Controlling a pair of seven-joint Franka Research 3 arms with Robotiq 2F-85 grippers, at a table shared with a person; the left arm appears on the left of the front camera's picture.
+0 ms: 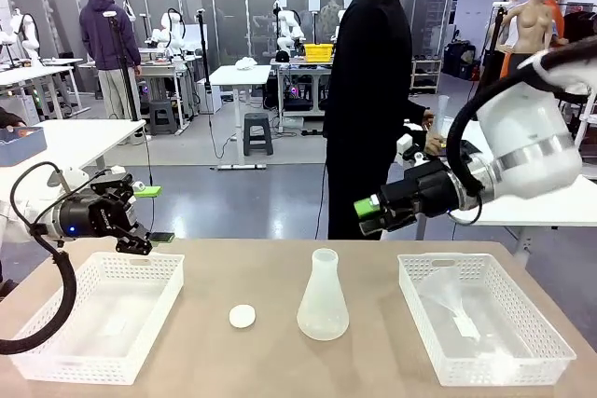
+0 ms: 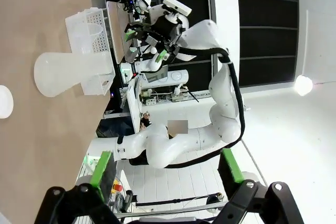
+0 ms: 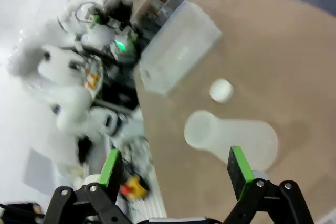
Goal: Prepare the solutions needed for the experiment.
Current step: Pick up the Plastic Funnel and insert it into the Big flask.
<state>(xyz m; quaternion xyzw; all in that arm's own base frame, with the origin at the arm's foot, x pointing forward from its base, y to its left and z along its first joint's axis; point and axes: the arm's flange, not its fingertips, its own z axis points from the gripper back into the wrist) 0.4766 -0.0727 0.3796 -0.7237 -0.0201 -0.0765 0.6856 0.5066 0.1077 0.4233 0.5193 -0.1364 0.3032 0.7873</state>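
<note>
**Flask alone at mid tabletop, both pincers wide and empty**

The flask (image 1: 323,300) stands upright near the middle of the tabletop (image 1: 242,370), well in from the far edge and touching nothing. Its wall is cloudy white, so I cannot tell whether liquid sits in it. Just to its left lies a small round white cap (image 1: 242,317), apart from it, with bare wood all around.

Farther left of the flask is a white mesh basket (image 1: 98,323), and farther right is a second basket (image 1: 485,319) with a clear plastic piece (image 1: 446,291) lying inside. Any marking in that basket is too small to read. Each basket reaches close to its side edge of the tabletop, and open strips of wood separate both from the flask.

The left pincer (image 1: 154,214) hangs above and left of the flask, over the far edge, spread wide and holding nothing. The right pincer (image 1: 367,214) hangs above and right of the flask, also spread wide with nothing between its green pads (image 3: 239,167). A person (image 1: 373,90) in black stands beyond the flask.
</note>
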